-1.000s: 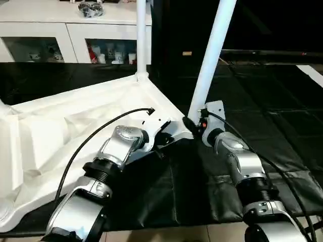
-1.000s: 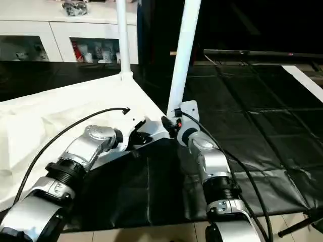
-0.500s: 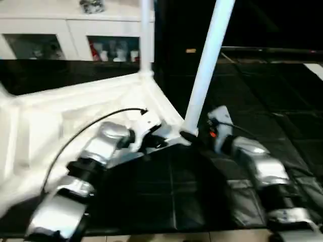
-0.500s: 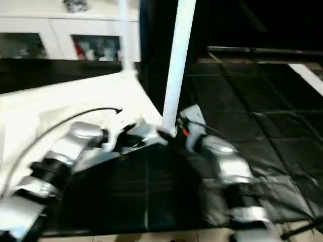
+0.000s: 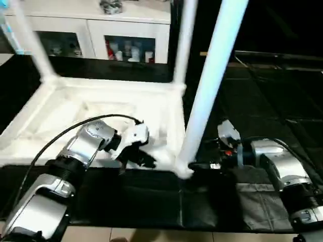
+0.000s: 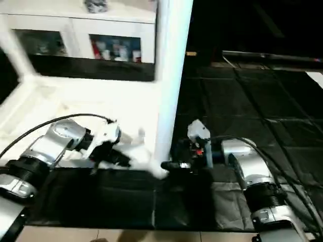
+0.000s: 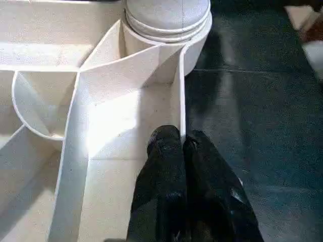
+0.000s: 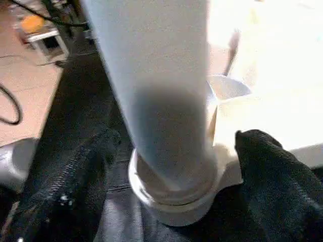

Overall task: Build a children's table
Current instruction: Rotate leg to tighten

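The white children's table top (image 5: 101, 101) lies upside down on a black mat, ribbed underside up. Three white legs stand in its corner sockets: a near one (image 5: 212, 85), a far right one (image 5: 185, 40) and a far left one (image 5: 33, 43). My left gripper (image 7: 181, 138) is shut on the thin rim wall (image 7: 180, 91) of the top, close to the near leg's socket (image 7: 169, 25). My right gripper (image 8: 176, 136) is open, one black finger (image 8: 65, 186) on each side of the near leg's base (image 8: 171, 201). From the head it sits low by that socket (image 5: 198, 165).
A white cabinet (image 5: 101, 30) with glass doors stands along the back. The black mat (image 5: 262, 101) stretches away to the right of the table. A strip of tan floor (image 5: 151, 234) runs along the mat's near edge. Black cables trail over both forearms.
The top has turned, so it now looks squarer and a far left leg shows. My right gripper's fingers have spread wider around the near leg's base. The left gripper stays shut.
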Available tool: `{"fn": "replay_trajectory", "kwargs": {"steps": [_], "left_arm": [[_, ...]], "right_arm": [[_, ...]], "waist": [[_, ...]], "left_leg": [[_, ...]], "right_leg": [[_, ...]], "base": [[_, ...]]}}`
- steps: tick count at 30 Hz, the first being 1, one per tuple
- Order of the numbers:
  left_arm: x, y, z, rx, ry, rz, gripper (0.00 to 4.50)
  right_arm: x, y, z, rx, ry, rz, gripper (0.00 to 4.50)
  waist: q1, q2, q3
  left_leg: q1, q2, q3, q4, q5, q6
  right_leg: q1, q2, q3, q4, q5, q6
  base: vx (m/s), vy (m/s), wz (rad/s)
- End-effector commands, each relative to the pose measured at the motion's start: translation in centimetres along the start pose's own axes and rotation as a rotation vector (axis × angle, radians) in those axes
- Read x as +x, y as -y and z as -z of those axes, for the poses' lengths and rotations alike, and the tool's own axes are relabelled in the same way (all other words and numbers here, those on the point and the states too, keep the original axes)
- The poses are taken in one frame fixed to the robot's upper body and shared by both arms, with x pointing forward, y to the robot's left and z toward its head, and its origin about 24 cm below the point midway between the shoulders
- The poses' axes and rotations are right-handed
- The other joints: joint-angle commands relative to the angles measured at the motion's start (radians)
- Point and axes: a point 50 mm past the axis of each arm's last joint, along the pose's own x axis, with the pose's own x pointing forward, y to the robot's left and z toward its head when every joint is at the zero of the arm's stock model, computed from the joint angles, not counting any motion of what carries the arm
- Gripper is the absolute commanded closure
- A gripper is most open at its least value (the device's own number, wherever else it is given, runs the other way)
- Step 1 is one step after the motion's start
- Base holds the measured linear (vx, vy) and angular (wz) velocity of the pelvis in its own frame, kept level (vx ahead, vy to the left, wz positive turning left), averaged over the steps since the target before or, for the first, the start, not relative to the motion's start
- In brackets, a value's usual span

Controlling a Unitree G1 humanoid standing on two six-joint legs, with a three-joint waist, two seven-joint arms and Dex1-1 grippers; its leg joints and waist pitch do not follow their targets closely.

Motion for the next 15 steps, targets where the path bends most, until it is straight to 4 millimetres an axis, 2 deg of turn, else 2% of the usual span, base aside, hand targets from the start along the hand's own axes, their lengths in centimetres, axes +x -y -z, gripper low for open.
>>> {"fn": "replay_trajectory", "kwargs": {"steps": [1, 3, 4, 6, 9, 11, 13, 15], "left_arm": [[0.67, 0.45, -1.38, 0.09, 0.009, 0.091, 4.5], [0.79, 0.58, -1.49, 0.1, 0.009, 0.103, 4.5], [0.86, 0.63, -1.56, 0.105, 0.01, 0.111, 4.5], [1.0, 0.7, -1.67, 0.113, 0.012, 0.119, 4.5], [1.09, 0.77, -1.71, 0.121, 0.012, 0.13, 4.5], [1.08, 0.8, -1.69, 0.123, 0.011, 0.135, 4.5], [1.07, 0.83, -1.64, 0.125, 0.007, 0.141, 4.5], [1.07, 0.84, -1.58, 0.126, 0.003, 0.142, 4.5]], "right_arm": [[-0.07, 0.18, -0.55, -0.026, 0.0, -0.03, 0.95], [0.06, 0.14, -0.5, -0.03, -0.004, -0.046, 1.2], [0.12, 0.13, -0.46, -0.031, -0.005, -0.051, 1.29], [0.26, 0.06, -0.4, -0.034, -0.005, -0.063, 1.35], [0.43, -0.13, -0.37, -0.034, 0.006, -0.088, 1.68], [0.45, -0.18, -0.32, -0.026, 0.007, -0.097, 1.71], [0.47, -0.24, -0.26, -0.02, 0.009, -0.108, 2.05], [0.46, -0.3, -0.18, -0.017, 0.01, -0.117, 2.08]], "waist": [[-0.006, -0.002, -0.064], [-0.006, -0.002, -0.064], [-0.006, -0.01, -0.064], [-0.005, -0.006, -0.065], [-0.005, -0.006, -0.067], [-0.004, -0.006, -0.069], [-0.004, -0.005, -0.069], [-0.004, -0.007, -0.069]], "left_leg": [[0.011, 0.009, 0.012, -0.072, -0.262, 0.031], [0.009, 0.009, 0.011, -0.072, -0.259, 0.03], [0.007, 0.008, 0.012, -0.072, -0.249, 0.032], [0.005, 0.009, 0.01, -0.072, -0.238, 0.032], [0.005, 0.009, 0.011, -0.071, -0.218, 0.036], [0.003, 0.008, 0.011, -0.069, -0.206, 0.043], [0.004, 0.008, 0.011, -0.069, -0.203, 0.044], [0.004, 0.008, 0.012, -0.069, -0.207, 0.046]], "right_leg": [[0.053, -0.046, 0.042, -0.071, -0.354, -0.203], [0.052, -0.046, 0.042, -0.072, -0.367, -0.196], [0.053, -0.044, 0.041, -0.072, -0.366, -0.191], [0.054, -0.046, 0.042, -0.069, -0.36, -0.19], [0.055, -0.043, 0.042, -0.063, -0.311, -0.204], [0.058, -0.043, 0.041, -0.06, -0.285, -0.213], [0.057, -0.042, 0.041, -0.06, -0.28, -0.215], [0.057, -0.042, 0.041, -0.06, -0.283, -0.217]], "base": [[0.0, 0.0, 0.0], [0.0, 0.0, 0.0], [0.0, 0.0, 0.0], [0.0, 0.0, 0.0], [0.0, 0.0, 0.0], [0.0, 0.0, 0.0], [0.0, 0.0, 0.0], [0.0, 0.0, 0.0]]}}
